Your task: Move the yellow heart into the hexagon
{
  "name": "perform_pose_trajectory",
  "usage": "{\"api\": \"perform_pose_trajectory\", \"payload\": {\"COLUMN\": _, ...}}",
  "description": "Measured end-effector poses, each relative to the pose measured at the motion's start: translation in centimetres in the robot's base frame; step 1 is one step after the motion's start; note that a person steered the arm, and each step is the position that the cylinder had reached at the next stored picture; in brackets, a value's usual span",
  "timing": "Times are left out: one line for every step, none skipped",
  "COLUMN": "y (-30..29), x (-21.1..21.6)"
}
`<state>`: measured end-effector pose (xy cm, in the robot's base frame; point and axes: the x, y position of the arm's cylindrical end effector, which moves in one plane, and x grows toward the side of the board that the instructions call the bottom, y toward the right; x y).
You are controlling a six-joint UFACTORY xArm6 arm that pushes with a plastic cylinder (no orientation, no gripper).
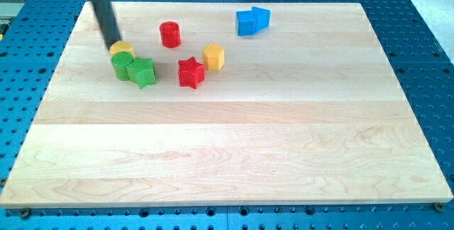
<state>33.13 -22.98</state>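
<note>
Blue perforated metal plate surrounds a pale wooden surface (234, 152), which carries eight small blocks, all in its upper half.

The yellow heart (122, 47) sits at the view's upper left of the surface, immediately to the view's right of my tip (111, 43); the two appear to touch, though contact cannot be confirmed. The end effector is a plain dark rod with no grasping parts, so it neither clamps nor releases anything; it slants up toward the view's top left and leaves the frame.

The yellow hexagon (214, 57) lies well to the view's right of my tip and slightly lower, well apart from the heart.

Directly below my tip and the heart, the green cylinder (122, 66) stands touching or nearly touching the heart's lower edge. The green star (143, 72) lies just to the cylinder's right, pressed against it, below and right of my tip.

The red cylinder (170, 35) stands to the right of my tip and slightly higher, apart from the other blocks. The red star (191, 72) lies farther right and lower, just beside the yellow hexagon at its lower left.

Two blue blocks (252, 21), shape unclear, stand together farthest right of my tip, toward the view's top.
</note>
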Motion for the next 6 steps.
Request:
{"api": "perform_pose_trajectory", "payload": {"y": 2.1, "x": 0.7}}
{"api": "perform_pose_trajectory", "payload": {"y": 11.7, "x": 0.1}}
{"api": "perform_pose_trajectory", "payload": {"y": 5.9, "x": -0.3}}
{"api": "perform_pose_trajectory", "payload": {"y": 2.5, "x": 3.0}}
{"api": "perform_pose_trajectory", "payload": {"y": 8.6, "x": 4.3}}
{"api": "perform_pose_trajectory", "payload": {"y": 16.9, "x": 2.8}}
